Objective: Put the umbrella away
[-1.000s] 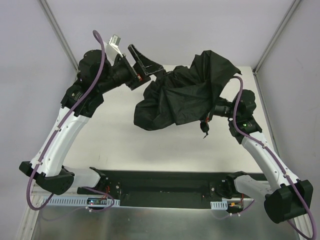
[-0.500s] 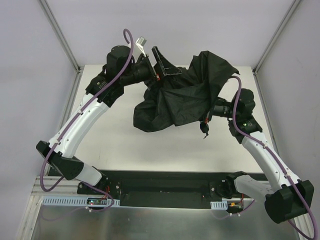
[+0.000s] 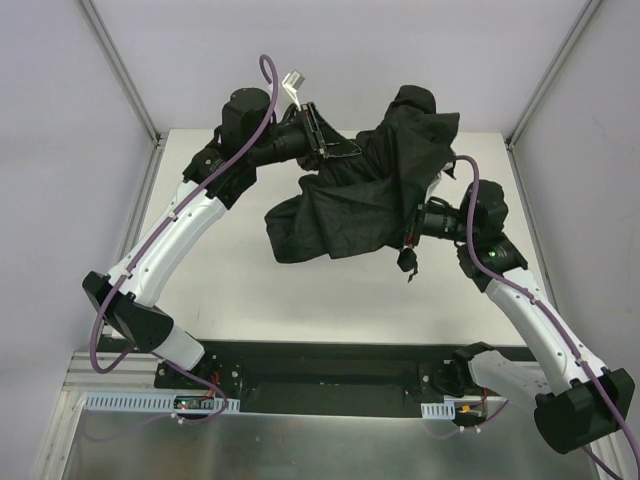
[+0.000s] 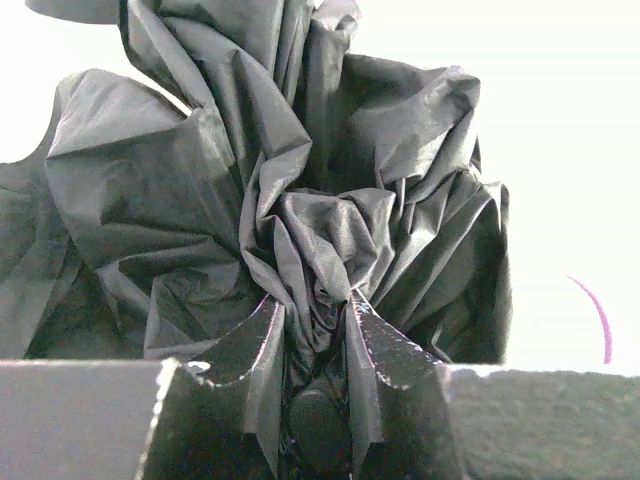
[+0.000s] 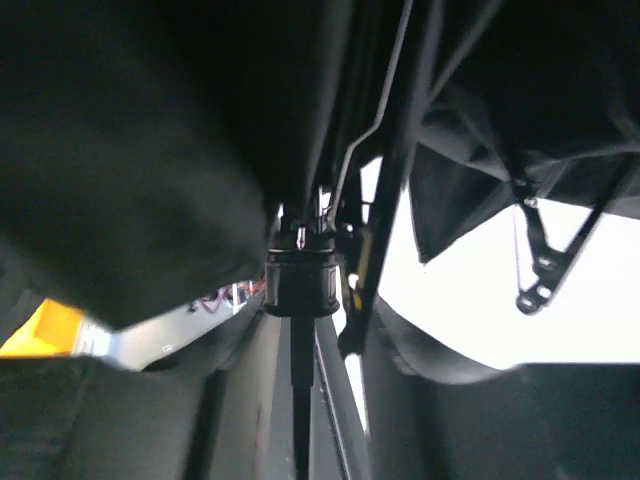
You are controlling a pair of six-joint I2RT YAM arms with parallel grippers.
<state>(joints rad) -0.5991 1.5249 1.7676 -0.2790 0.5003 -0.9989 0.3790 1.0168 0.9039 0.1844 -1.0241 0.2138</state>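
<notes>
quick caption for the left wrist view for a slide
Left gripper closed on a bunched fold of the crumpled black umbrella canopy.

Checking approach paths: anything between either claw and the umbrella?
Nothing visible. The left claw is pinched on bunched fabric of the umbrella. The shaft runs through the right claw, but I can't tell whether it is gripped.

A white table [image 3: 240, 280] lies beneath the jaws of the left gripper [image 3: 328, 150] and right gripper [image 3: 410, 228]. The umbrella [image 3: 350, 205] sags between those jaws; whether its lowest folds touch the tabletop is unclear. Behind the jaws, a black base plate [image 3: 320, 362] lines the near edge.
</notes>
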